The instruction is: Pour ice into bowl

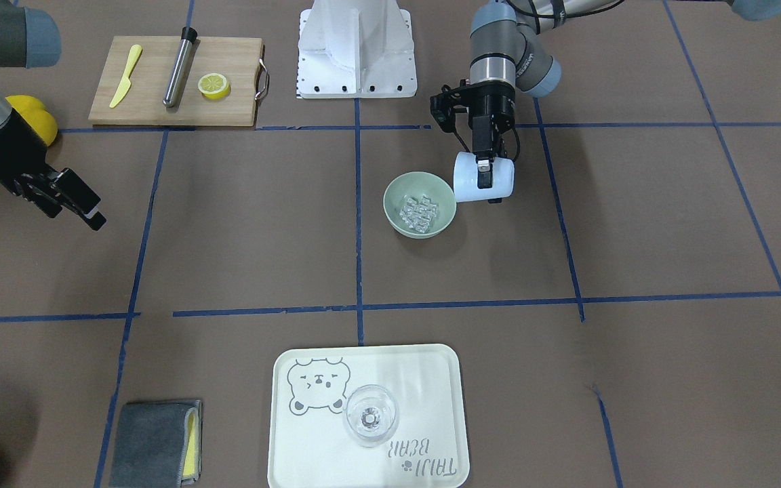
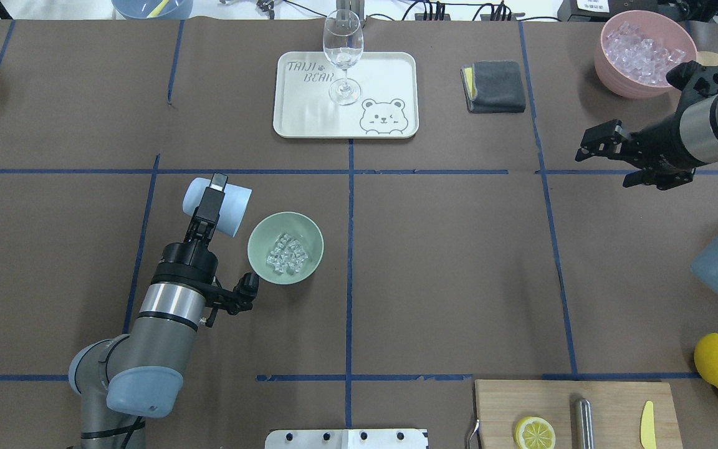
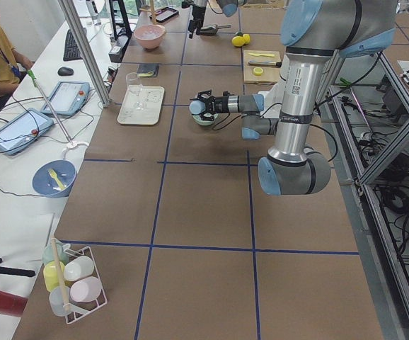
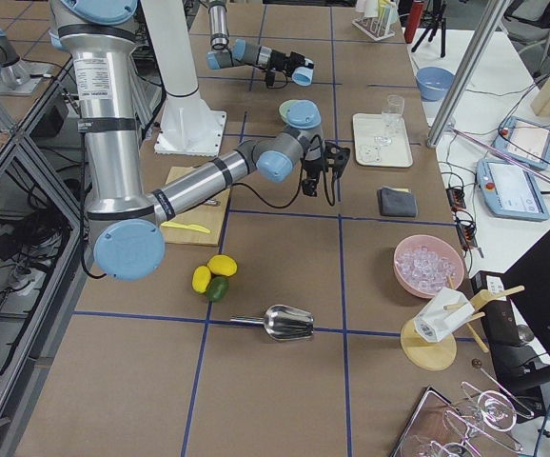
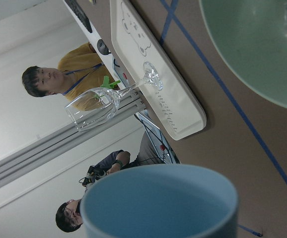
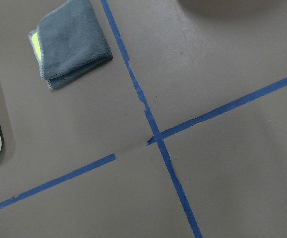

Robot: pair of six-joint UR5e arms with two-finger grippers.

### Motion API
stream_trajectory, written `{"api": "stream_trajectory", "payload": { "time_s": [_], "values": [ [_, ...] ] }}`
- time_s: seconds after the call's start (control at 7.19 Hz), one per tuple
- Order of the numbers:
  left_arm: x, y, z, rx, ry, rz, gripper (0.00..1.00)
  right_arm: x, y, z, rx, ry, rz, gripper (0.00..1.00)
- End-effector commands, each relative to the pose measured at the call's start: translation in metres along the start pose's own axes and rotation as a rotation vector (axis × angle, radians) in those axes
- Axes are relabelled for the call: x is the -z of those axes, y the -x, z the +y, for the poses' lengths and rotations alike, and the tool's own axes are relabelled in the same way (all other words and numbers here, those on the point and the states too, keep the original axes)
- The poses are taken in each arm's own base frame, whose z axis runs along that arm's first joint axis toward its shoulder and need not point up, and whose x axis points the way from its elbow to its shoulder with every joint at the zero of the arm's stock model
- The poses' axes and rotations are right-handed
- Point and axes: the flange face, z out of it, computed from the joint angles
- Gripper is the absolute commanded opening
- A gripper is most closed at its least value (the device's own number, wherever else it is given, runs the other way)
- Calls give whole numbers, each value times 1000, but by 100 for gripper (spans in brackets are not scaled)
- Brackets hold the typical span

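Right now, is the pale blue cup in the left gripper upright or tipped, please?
Tipped: the cup lies sideways beside the round mint-green bowl holding clear ice cubes.

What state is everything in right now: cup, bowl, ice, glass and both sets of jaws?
blue cup: tipped on its side beside the bowl, gripped.
bowl: upright, holds the ice.
ice: piled inside the bowl.
wine glass: upright, empty, on the tray.
left gripper: jaws shut on the blue cup.
right gripper: jaws open, empty.
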Motion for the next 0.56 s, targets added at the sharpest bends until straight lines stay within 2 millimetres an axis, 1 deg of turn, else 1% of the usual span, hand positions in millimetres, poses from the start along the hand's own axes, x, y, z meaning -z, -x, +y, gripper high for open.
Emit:
{"api": "stream_trajectory", "payload": {
  "time_s": [0.0,0.14,0.28,0.42],
  "values": [
    [2,-19,22,324,33,-9,0,3,4,1,6,-3,-9,100],
    [3,-18,23,457,32,-12,0,3,4,1,7,-3,-10,100],
    [3,-20,24,543,30,-10,0,3,4,1,7,-3,-10,100],
    [3,-24,27,688,30,-7,0,7,4,2,7,-5,-14,100]
  ]
}}
